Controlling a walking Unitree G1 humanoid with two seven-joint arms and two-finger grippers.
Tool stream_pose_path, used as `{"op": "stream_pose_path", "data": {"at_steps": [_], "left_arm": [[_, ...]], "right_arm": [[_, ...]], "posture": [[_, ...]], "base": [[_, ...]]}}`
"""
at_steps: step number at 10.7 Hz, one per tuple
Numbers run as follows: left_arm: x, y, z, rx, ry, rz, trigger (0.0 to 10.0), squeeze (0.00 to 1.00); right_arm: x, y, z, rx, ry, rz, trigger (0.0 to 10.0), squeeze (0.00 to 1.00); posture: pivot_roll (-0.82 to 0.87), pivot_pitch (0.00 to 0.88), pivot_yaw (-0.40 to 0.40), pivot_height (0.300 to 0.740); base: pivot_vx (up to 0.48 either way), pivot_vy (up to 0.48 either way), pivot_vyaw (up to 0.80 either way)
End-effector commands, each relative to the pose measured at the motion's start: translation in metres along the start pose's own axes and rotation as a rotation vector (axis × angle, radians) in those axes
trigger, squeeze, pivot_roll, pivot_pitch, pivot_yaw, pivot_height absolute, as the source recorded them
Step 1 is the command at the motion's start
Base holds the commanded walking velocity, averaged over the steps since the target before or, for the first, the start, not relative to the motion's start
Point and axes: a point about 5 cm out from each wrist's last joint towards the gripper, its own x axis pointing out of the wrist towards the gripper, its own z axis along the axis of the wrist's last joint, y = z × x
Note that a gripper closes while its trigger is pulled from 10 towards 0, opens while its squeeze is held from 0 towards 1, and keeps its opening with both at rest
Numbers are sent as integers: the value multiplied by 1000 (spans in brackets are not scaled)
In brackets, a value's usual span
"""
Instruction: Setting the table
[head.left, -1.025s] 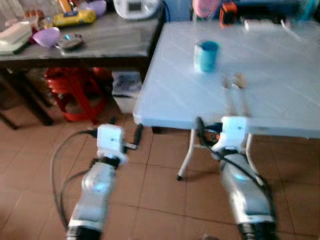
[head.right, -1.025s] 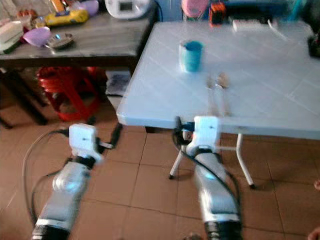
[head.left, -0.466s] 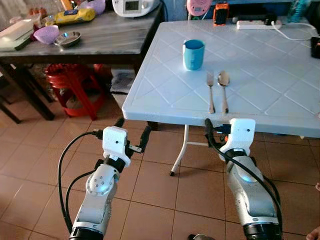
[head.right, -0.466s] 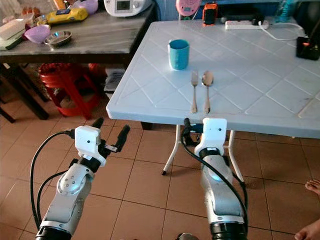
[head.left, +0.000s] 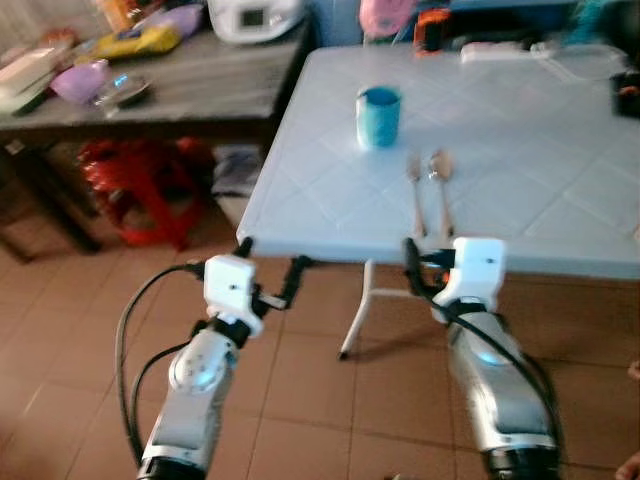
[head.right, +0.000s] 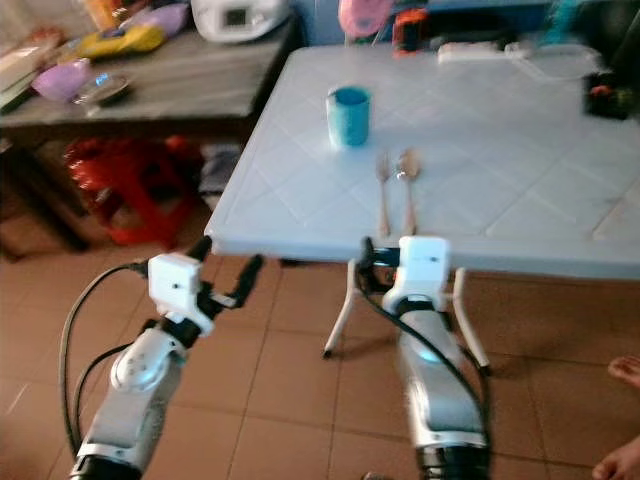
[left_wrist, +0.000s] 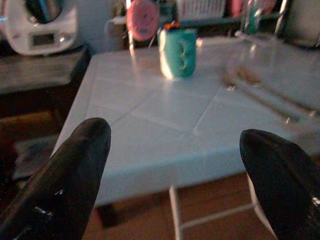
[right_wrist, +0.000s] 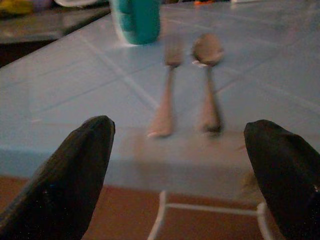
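Note:
A teal cup (head.left: 378, 115) stands on the white folding table (head.left: 540, 130), toward its left side. A fork (head.left: 416, 200) and a spoon (head.left: 441, 185) lie side by side just behind the table's near edge, handles toward me. My left gripper (head.left: 272, 255) is open and holds nothing; it is level with the table's left front corner, over the floor. My right gripper (right_wrist: 180, 165) is open too, just short of the near edge and in line with the fork (right_wrist: 167, 90) and spoon (right_wrist: 209, 75). The picture is blurred.
A dark wooden side table (head.left: 200, 85) stands at the left with a purple bowl (head.left: 80, 82), a metal bowl (head.left: 122, 92) and a white appliance (head.left: 252, 16). A red stool (head.left: 140, 185) sits under it. A power strip (head.left: 500, 50) lies at the table's back. A person's foot (head.right: 625, 372) is on the tiles at right.
The whole picture has shifted a little and blurred, so the camera has moved. Both arms keep the same open pose. Cup, fork and spoon lie where they were.

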Motion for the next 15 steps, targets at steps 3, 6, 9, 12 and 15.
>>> {"op": "stream_pose_path", "data": {"at_steps": [3, 6, 9, 12, 15], "left_arm": [[-2, 8, 10, 7, -33, 7, 10000, 0], [-4, 5, 8, -4, -28, -6, 10000, 0], [-11, 3, 1, -19, 3, -35, 10000, 0], [-22, 4, -3, 24, 21, -153, 10000, 0], [-32, 7, -8, 48, 51, -258, 10000, 0]], "right_arm": [[-1, 12, 24, -43, -112, 45, 10000, 0], [-3, 9, 25, -50, -106, 22, 10000, 0], [-5, 10, 24, -42, -94, 17, 10000, 0], [-6, 13, 23, -45, -74, 15, 10000, 0], [-9, 19, 22, -24, -40, 25, 10000, 0]], "posture": [[-139, 119, 127, 740], [-141, 122, 127, 740], [-142, 129, 126, 740], [-139, 132, 125, 740], [-136, 135, 124, 740]], "base": [[480, 0, 0], [480, 0, 0], [160, 0, 0], [0, 0, 0], [0, 0, 0]]}}
